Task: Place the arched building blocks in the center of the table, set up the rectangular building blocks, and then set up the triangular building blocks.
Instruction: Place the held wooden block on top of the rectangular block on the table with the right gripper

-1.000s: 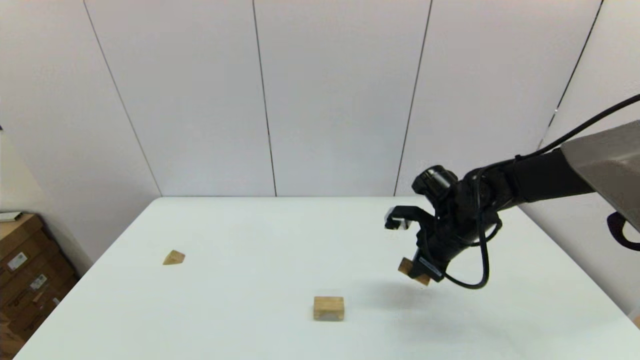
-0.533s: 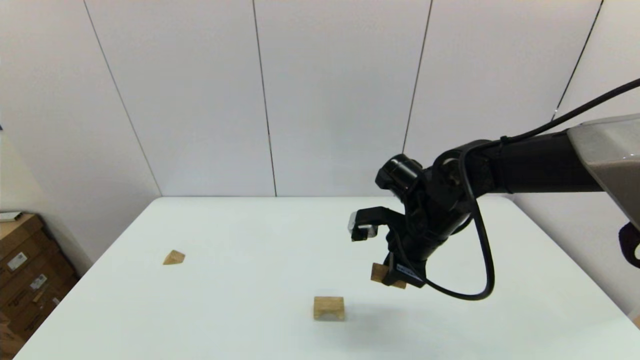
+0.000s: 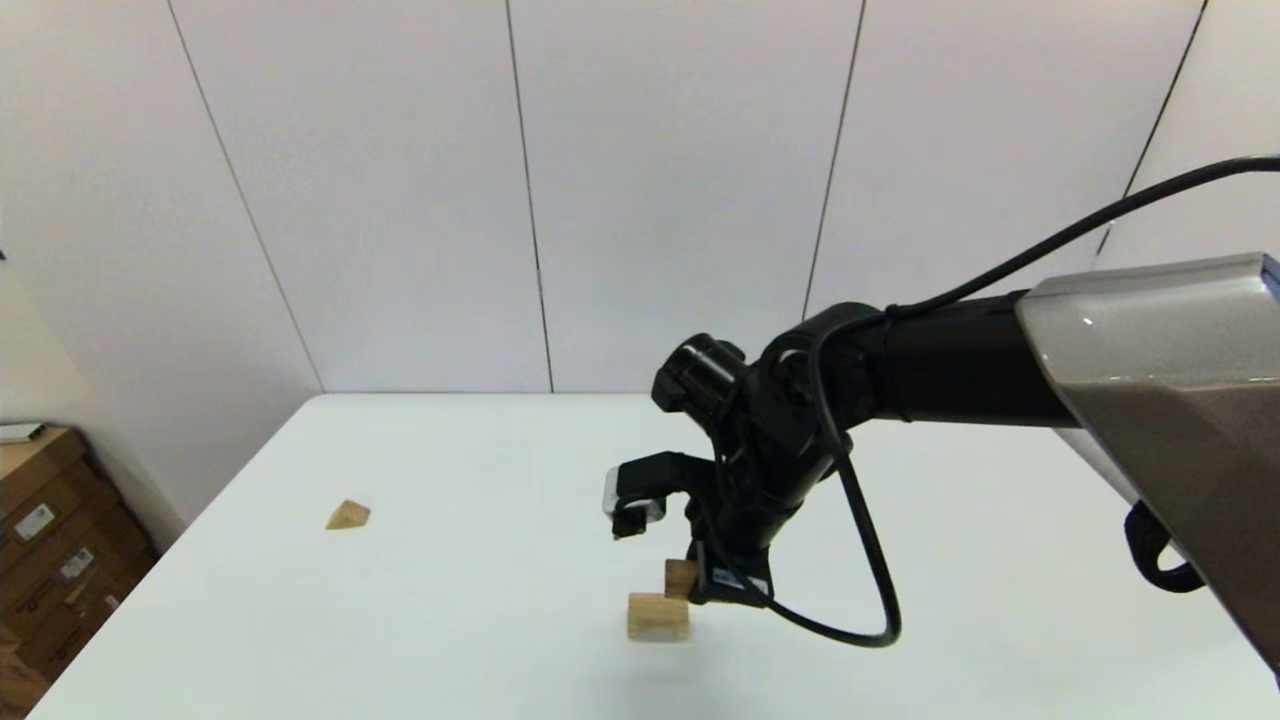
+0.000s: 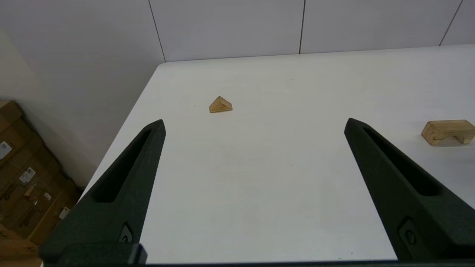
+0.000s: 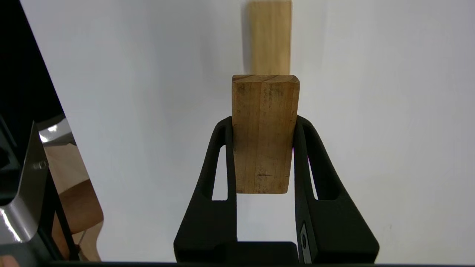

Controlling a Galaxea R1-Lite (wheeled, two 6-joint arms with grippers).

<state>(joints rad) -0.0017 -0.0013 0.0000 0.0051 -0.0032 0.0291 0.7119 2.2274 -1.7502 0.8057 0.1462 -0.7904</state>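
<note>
Triangular block (image 3: 347, 515): small light-wood prism with ringed grain, lying far left on the white desk (image 3: 450, 480), well apart from the others.
Left pincer (image 4: 254, 163): fingers spread wide, holding nothing, above the desk's left side.
Arched block (image 3: 657, 616): chunky pale wood, standing near the desk's centre, cutout downward.
Rectangular block (image 5: 265, 133): plain flat slab, held just above the arched block.
Right pincer (image 5: 264, 126): pinching the slab's two sides.
</note>
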